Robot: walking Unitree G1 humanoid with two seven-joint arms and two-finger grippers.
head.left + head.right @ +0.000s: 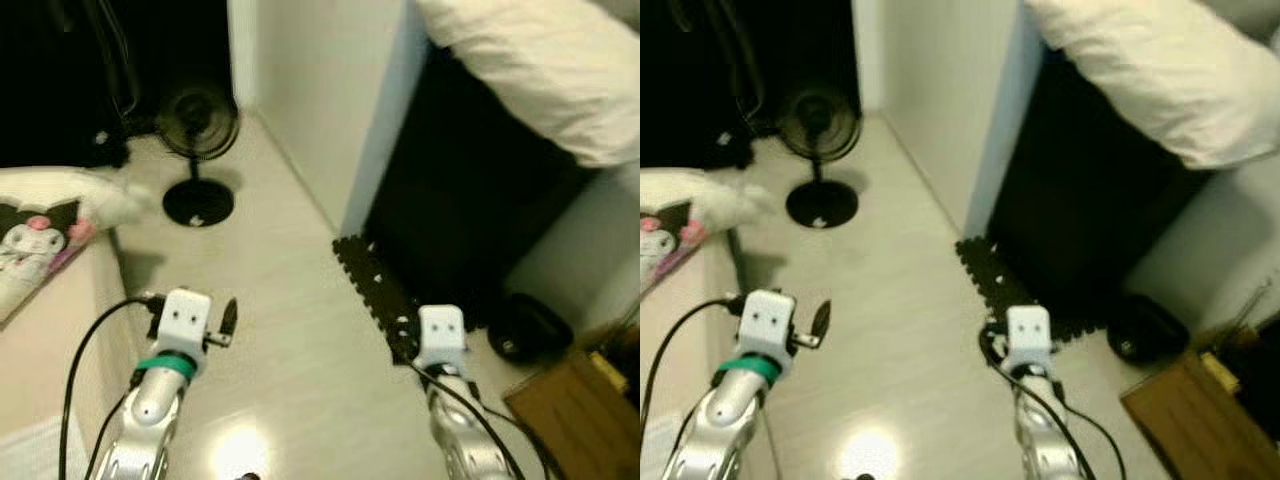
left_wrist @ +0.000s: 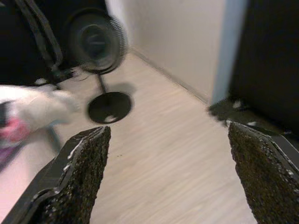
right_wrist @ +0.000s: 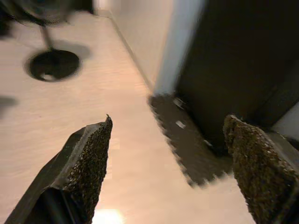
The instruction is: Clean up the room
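Observation:
Both arms are raised in front of me over a pale wood floor (image 1: 290,330). My left gripper (image 2: 168,177) is open, its two black fingers wide apart with nothing between them, pointing toward a black standing fan (image 1: 198,130). My right gripper (image 3: 170,168) is also open and empty, above a black puzzle-edge foam mat (image 1: 375,295) lying by a dark doorway. A white pillow or duvet (image 1: 550,70) hangs at the upper right. A white plush toy (image 1: 110,200) and a cartoon-print cushion (image 1: 30,250) lie on the bed at the left.
A white wall corner (image 1: 330,110) juts out between the fan and the dark opening. A black round object (image 1: 530,325) sits on the floor at right, beside a brown cardboard box (image 1: 575,410). The bed's edge (image 1: 100,300) borders the left side.

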